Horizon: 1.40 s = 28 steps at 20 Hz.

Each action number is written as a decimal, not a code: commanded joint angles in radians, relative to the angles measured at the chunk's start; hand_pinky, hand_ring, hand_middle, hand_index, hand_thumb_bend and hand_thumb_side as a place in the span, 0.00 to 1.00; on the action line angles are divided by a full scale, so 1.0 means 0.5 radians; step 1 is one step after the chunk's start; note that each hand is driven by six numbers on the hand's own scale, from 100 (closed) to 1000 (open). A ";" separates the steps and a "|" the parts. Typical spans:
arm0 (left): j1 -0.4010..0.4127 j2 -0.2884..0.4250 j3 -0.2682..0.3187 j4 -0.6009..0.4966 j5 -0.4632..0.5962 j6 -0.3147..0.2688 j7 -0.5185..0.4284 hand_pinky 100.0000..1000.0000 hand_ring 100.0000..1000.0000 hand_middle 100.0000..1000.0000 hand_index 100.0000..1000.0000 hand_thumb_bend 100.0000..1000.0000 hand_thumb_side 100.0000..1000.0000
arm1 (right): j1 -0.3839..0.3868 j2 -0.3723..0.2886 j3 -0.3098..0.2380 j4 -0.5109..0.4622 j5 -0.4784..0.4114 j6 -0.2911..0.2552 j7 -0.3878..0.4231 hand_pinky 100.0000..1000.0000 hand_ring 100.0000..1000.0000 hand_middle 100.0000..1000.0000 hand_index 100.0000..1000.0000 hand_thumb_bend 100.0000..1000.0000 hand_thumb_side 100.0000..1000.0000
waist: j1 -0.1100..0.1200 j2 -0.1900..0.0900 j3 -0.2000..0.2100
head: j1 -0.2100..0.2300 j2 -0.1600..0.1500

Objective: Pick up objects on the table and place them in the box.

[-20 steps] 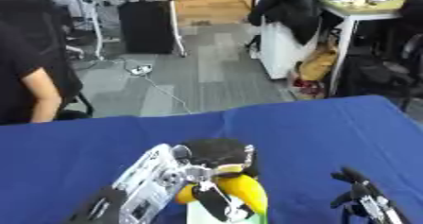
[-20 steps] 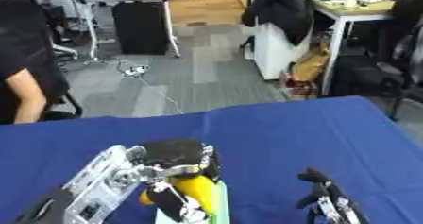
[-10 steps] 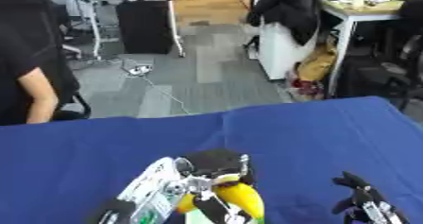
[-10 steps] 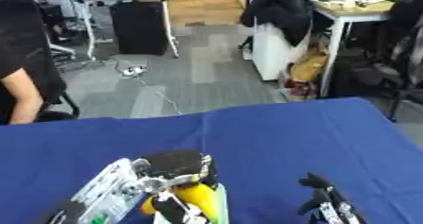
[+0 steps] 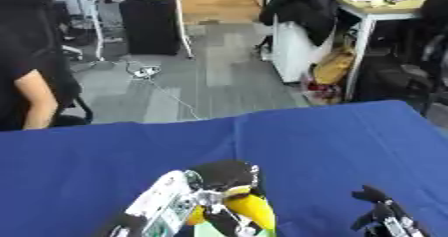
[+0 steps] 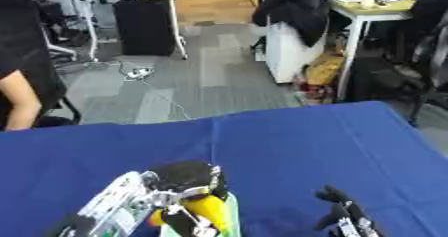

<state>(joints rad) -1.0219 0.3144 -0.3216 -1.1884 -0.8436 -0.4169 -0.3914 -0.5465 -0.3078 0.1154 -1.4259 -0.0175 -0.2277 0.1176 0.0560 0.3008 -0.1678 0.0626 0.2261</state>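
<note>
Office in the background, grey floor, desks and chairs, and up front a table covered in blue cloth. The left hand sits at the table's near edge, fingers curled round a yellow object, held over something pale green right under it. That green bit might be the box, but it's cut off at the bottom so I can't say. My guess is one item is mid-carry and not dropped yet. The right hand rests idle near the lower right corner, fingers up and relaxed, holding nothing. No other objects show on the cloth; anything closer to the robot is out of frame.
</note>
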 commanded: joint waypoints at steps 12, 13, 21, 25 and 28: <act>-0.038 -0.047 0.047 0.124 -0.150 -0.053 0.113 0.00 0.00 0.00 0.17 0.00 0.17 | 0.003 -0.008 -0.001 -0.001 0.001 -0.005 0.010 0.23 0.50 0.81 0.96 0.00 0.89 | -0.007 -0.082 0.014 | 0.065 0.362; -0.038 -0.047 0.048 0.126 -0.154 -0.054 0.117 0.00 0.00 0.00 0.17 0.00 0.17 | 0.003 -0.007 -0.001 -0.001 0.001 -0.005 0.010 0.23 0.50 0.81 0.96 0.00 0.89 | -0.007 -0.080 0.015 | 0.065 0.360; -0.039 -0.055 0.057 0.158 -0.190 -0.085 0.149 0.15 0.07 0.17 0.38 0.00 0.24 | 0.008 -0.004 0.003 0.005 0.006 -0.002 0.014 0.23 0.50 0.81 0.96 0.00 0.89 | -0.011 -0.068 0.012 | 0.065 0.349; -0.037 -0.063 0.052 0.156 -0.175 -0.153 0.160 0.51 0.53 0.60 0.70 0.00 0.54 | 0.005 -0.001 0.003 0.006 0.007 -0.003 0.014 0.23 0.50 0.81 0.96 0.00 0.89 | -0.016 -0.065 0.011 | 0.068 0.343; -0.035 -0.070 0.052 0.163 -0.176 -0.183 0.159 0.56 0.64 0.70 0.73 0.00 0.58 | 0.003 -0.001 0.004 0.006 0.006 -0.004 0.014 0.23 0.50 0.81 0.96 0.00 0.89 | -0.018 -0.061 0.007 | 0.069 0.337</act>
<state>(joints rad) -1.0223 0.2745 -0.3037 -1.0993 -0.9323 -0.4988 -0.3125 -0.5378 -0.3058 0.1195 -1.4133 -0.0172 -0.2289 0.1236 0.0537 0.2873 -0.1629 0.0887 0.4066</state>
